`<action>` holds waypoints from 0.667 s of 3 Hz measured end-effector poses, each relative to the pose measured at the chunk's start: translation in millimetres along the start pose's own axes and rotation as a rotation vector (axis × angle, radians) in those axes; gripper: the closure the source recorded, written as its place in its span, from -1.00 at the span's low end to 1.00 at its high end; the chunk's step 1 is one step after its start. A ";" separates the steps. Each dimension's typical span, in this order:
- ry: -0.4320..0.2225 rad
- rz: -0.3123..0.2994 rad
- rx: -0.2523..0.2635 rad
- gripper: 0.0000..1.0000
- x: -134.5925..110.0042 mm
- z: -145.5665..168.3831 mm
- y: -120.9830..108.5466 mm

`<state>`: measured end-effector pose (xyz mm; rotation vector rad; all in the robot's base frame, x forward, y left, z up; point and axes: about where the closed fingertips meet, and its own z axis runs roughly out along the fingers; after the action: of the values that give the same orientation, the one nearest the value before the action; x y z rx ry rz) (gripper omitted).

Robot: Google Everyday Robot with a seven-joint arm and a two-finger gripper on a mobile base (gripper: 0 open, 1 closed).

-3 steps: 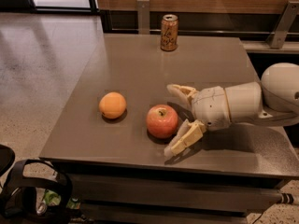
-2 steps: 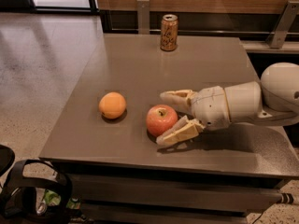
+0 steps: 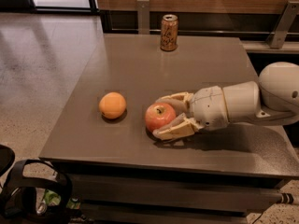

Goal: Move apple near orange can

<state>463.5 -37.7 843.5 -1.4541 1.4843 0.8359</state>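
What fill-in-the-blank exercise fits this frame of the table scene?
The slim orange-tan drink can stands ____ at the far edge of the grey table.
The cream gripper is at the round red-pink ____, not the smooth round orange fruit.
The apple is ____ from the can than from the gripper.
Missing words: upright; apple; farther.

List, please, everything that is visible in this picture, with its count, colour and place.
apple: one, red-pink with yellow patches, front middle of the table, inside the claw
orange fruit: one, orange, on the table left of the apple, apart from it
orange can: one, orange-tan with a silver top, upright at the table's far edge
table: one, dark grey-brown, centre
black bag: one, on the floor, lower left
arm: one, white-beige, from the right
claw: one, beige, closed around the apple
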 end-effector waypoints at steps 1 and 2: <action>0.000 -0.002 -0.003 0.99 -1.1 1.3 0.6; 0.000 -0.003 -0.004 1.00 -1.5 1.7 0.8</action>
<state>462.8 -35.5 844.1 -1.4586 1.4813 0.8375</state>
